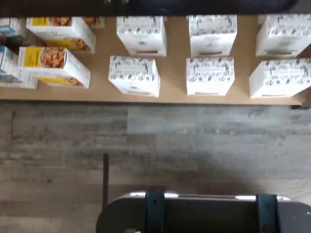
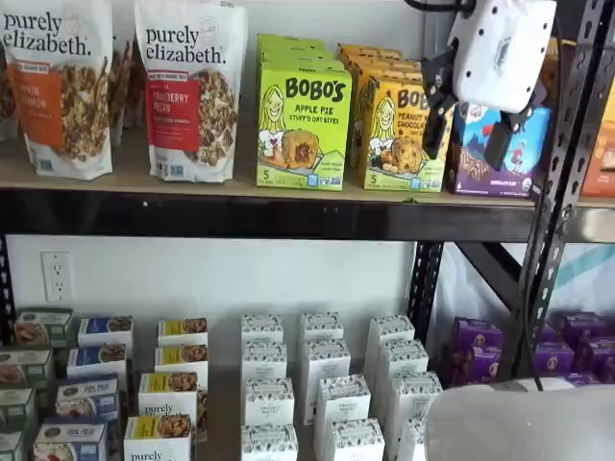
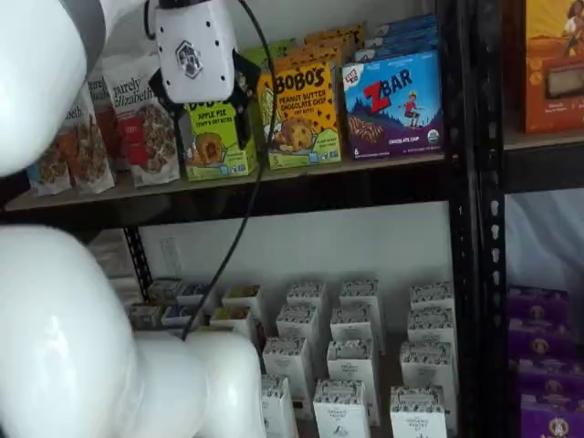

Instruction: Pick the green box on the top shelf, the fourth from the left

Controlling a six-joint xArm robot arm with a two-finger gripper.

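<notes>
Green box: the lime-green upright Bobo's Apple Pie carton (image 2: 303, 130) stands at the front of the tan wood top shelf with its thick black front beam (image 2: 240, 213), more green cartons lined up behind it.
Neighbours: a Purely Elizabeth granola bag with a red label (image 2: 189, 88) on one side, the yellow-orange Bobo's Peanut Butter Chocolate Chip carton (image 2: 404, 134) just beside it on the other, then a blue-purple ZBar box (image 3: 394, 103).
Gripper: the white body with two black fingers (image 2: 469, 134) hangs in front of the top shelf, apart from the green box.
Fingers: spread apart, nothing between them.
Overlap: in a shelf view the gripper's body covers the green box's upper part (image 3: 217, 141); contact seems unlikely.
Lower shelf: rows of small white patterned boxes (image 1: 134, 75).
</notes>
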